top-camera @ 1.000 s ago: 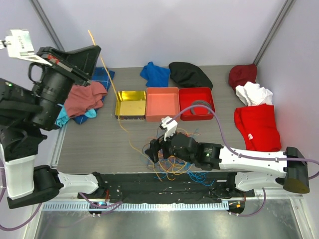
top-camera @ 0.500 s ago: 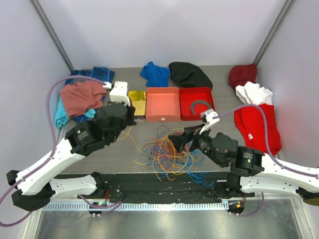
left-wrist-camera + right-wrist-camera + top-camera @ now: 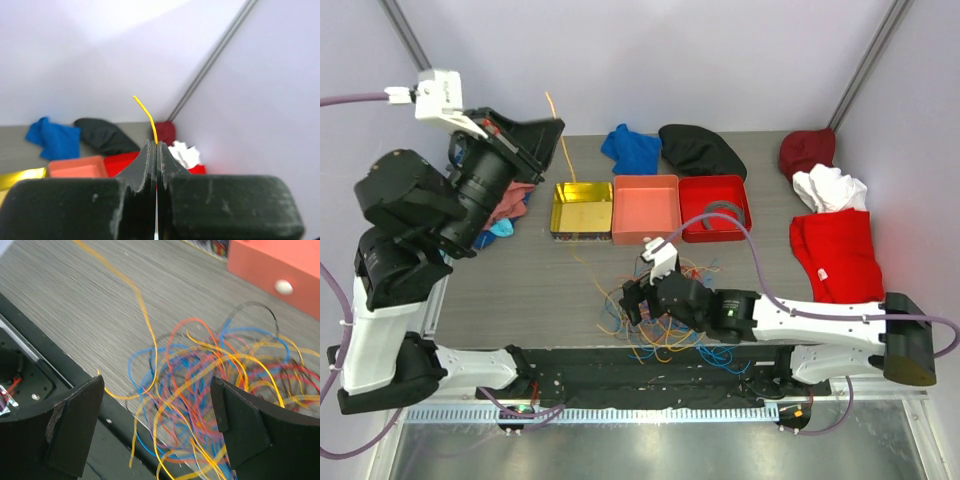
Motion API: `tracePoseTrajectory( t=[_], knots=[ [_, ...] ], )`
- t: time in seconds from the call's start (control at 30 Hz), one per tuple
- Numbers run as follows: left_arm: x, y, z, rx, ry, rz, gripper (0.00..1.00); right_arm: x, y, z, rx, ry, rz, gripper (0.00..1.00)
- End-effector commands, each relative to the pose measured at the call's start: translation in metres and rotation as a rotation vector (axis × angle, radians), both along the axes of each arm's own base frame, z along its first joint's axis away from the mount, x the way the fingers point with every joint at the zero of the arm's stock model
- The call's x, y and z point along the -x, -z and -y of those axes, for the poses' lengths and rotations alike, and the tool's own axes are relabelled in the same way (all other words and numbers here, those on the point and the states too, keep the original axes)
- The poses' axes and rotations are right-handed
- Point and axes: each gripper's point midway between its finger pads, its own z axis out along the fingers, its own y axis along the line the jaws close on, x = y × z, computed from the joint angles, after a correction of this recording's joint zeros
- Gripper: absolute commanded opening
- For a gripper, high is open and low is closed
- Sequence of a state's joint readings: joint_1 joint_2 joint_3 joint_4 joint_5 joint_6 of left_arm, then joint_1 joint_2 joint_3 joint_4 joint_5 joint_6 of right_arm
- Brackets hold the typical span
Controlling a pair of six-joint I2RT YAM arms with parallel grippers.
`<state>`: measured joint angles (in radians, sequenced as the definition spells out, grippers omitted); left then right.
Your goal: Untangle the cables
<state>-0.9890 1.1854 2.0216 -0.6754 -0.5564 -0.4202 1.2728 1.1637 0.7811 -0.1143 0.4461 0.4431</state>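
Left tool [image 3: 156,147] raised, upper left of top view, jaws pressed together, pinching one yellow cable [image 3: 148,116] (tip pokes out above). Strand trails down toward tangle of cables [image 3: 655,345], lower centre, on tabletop [image 3: 520,290]. Right tool [image 3: 156,390] spread wide, holding nothing, low over tangle, coloured loops between its jaws.

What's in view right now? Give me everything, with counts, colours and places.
cables: many, orange, yellow, blue, red, dark; one tangle at near edge, centre
yellow cable: one, clamped in left gripper, tip sticking out
trays: three, gold, salmon, red; row behind the tangle
grey coiled ring: one, in red tray
cloths: five, blue, black, maroon, white, red, at back and right; more, pink and teal, far left, partly hidden
table: one, grey
left gripper: shut on yellow cable, high at left
right gripper: open, over the tangle
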Motion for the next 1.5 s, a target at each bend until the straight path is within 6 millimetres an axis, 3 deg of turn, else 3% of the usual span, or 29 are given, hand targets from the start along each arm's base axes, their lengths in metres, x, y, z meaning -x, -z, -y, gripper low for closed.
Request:
tracePoseTrajectory(
  t=[0.0, 0.17, 0.4, 0.63, 1.07, 1.1, 1.17, 1.33, 1.4, 1.47],
  knots=[
    [0.003, -0.027, 0.031, 0.002, 0.119, 0.075, 0.0, -0.007, -0.063, -0.042, -0.16, -0.055, 0.096, 0.97],
    [0.01, -0.049, 0.038, 0.05, 0.173, 0.123, 0.0, -0.012, -0.071, -0.056, -0.179, -0.071, 0.135, 0.97],
    [0.018, -0.068, 0.036, 0.087, 0.205, 0.166, 0.0, -0.022, -0.065, -0.082, -0.178, -0.08, 0.185, 0.97],
    [0.02, -0.066, 0.035, 0.084, 0.211, 0.164, 0.0, -0.055, -0.061, -0.084, -0.191, 0.107, 0.244, 0.97],
    [0.022, -0.059, 0.032, 0.074, 0.21, 0.154, 0.0, -0.069, -0.067, -0.084, -0.24, 0.183, 0.302, 0.96],
    [0.022, -0.059, 0.032, 0.073, 0.21, 0.155, 0.0, -0.068, -0.067, -0.085, -0.245, 0.181, 0.303, 0.94],
    [0.021, -0.056, 0.033, 0.067, 0.207, 0.15, 0.0, -0.07, -0.07, -0.086, -0.258, 0.187, 0.308, 0.77],
    [0.02, -0.049, 0.026, 0.059, 0.185, 0.138, 0.0, -0.072, -0.085, -0.072, -0.283, 0.237, 0.322, 0.13],
    [0.014, -0.033, 0.027, 0.035, 0.157, 0.109, 0.0, -0.072, -0.093, -0.061, -0.279, 0.265, 0.322, 0.01],
    [0.014, -0.022, 0.018, 0.029, 0.131, 0.097, 0.0, -0.071, -0.112, -0.041, -0.276, 0.294, 0.327, 0.01]
  ],
)
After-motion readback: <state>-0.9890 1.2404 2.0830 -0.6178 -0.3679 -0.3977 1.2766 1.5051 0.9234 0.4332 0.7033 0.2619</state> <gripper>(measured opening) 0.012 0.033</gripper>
